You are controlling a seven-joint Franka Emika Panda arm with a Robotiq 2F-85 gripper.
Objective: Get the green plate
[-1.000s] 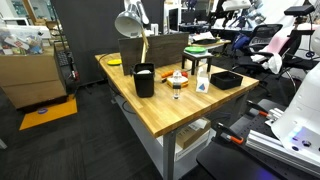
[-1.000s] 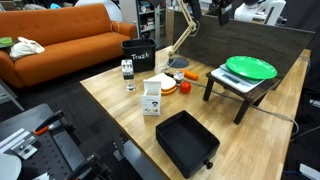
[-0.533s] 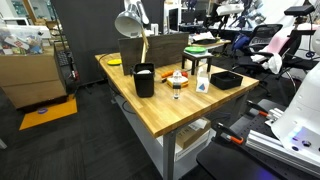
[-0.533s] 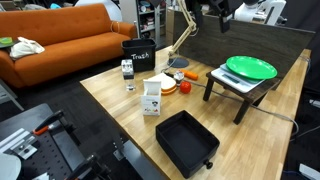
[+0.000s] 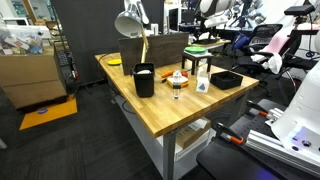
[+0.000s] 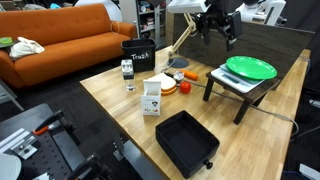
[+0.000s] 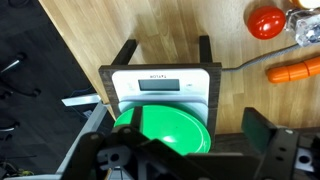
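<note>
The green plate (image 6: 250, 68) lies flat on a white scale (image 7: 165, 85), which sits on a small dark stand at the table's far end. It is a thin green sliver in an exterior view (image 5: 196, 49) and a bright round disc in the wrist view (image 7: 165, 128). My gripper (image 6: 218, 25) hangs in the air above and beside the plate, apart from it. Its jaws are open and empty. In the wrist view my gripper (image 7: 175, 150) frames the plate, with one dark finger (image 7: 262, 135) to the right of it.
A black rectangular tray (image 6: 185, 140) lies near the table edge. A black bin (image 6: 138, 55), a white carton (image 6: 152, 97), a tomato (image 7: 265, 20), a carrot (image 7: 295, 70) and a desk lamp (image 5: 130, 25) stand on the wooden table (image 6: 120, 110). An orange sofa (image 6: 60, 45) is behind.
My gripper has come down and further into an exterior view, closer to the green plate. The plate and the other things have not moved.
</note>
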